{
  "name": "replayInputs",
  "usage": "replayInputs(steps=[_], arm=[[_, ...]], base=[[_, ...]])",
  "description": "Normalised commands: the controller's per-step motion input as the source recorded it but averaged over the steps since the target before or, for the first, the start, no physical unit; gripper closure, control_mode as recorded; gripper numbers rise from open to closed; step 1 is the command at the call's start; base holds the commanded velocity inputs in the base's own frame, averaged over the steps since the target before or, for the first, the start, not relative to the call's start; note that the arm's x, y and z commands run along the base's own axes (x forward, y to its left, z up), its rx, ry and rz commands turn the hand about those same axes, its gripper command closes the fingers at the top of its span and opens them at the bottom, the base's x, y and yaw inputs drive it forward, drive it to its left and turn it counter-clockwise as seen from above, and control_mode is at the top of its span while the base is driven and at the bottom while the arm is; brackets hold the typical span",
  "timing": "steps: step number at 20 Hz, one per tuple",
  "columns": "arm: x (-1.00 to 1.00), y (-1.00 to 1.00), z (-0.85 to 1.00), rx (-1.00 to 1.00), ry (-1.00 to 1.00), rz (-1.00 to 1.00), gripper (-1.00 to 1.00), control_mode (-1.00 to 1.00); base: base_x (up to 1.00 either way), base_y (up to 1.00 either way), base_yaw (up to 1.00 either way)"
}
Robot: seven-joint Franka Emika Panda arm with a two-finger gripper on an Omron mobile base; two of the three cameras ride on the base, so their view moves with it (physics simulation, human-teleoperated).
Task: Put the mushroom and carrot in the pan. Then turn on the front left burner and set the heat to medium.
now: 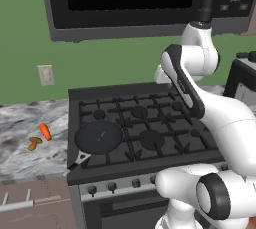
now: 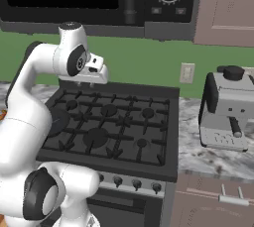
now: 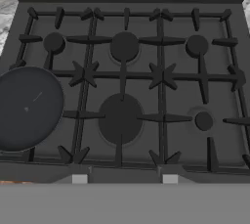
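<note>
- Left base view: the round dark grey frying pan (image 1: 98, 136) sits on the black gas stove (image 1: 150, 90) at its front left corner, short handle pointing off that corner; the stubby orange carrot (image 1: 45, 131) and small brown mushroom (image 1: 34, 143) lie on the marble counter (image 1: 20, 123) left of the stove, carrot's long axis running front to back.
- Right base view: the white arm's two-finger gripper (image 2: 96, 75) hangs high above the stove, well apart from the pan; I cannot tell how its jaws stand.
- Hand view: the front left burner (image 3: 66, 115) is mostly covered by the pan; bare grates fill the centre and right.

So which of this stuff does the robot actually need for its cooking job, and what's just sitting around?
Needed:
- mushroom, on the counter left of the stove
- carrot, beside it
- pan, empty, on the front left burner
- knobs along the stove front

Just there:
- microwave overhead
- coffee machine right of the stove
- wall outlet
</note>
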Motion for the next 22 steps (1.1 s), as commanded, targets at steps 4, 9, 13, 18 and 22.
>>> replayInputs(steps=[4,9,13,18,22], arm=[[0.0,0.2,-0.04,0.0,0.03,0.0,-1.0,-1.0],[-0.04,0.35,-0.01,0.0,0.07,0.01,-1.0,-1.0],[-0.02,0.5,0.0,0.0,0.06,0.0,-1.0,-1.0],[0.0,0.57,0.0,0.0,0.02,0.0,-1.0,-1.0],[0.0,0.58,0.0,0.0,0.0,0.0,-1.0,-1.0]], base=[[0.0,0.0,0.0],[0.0,0.0,0.0],[0.0,0.0,0.0],[0.0,0.0,0.0],[0.0,0.0,0.0]])
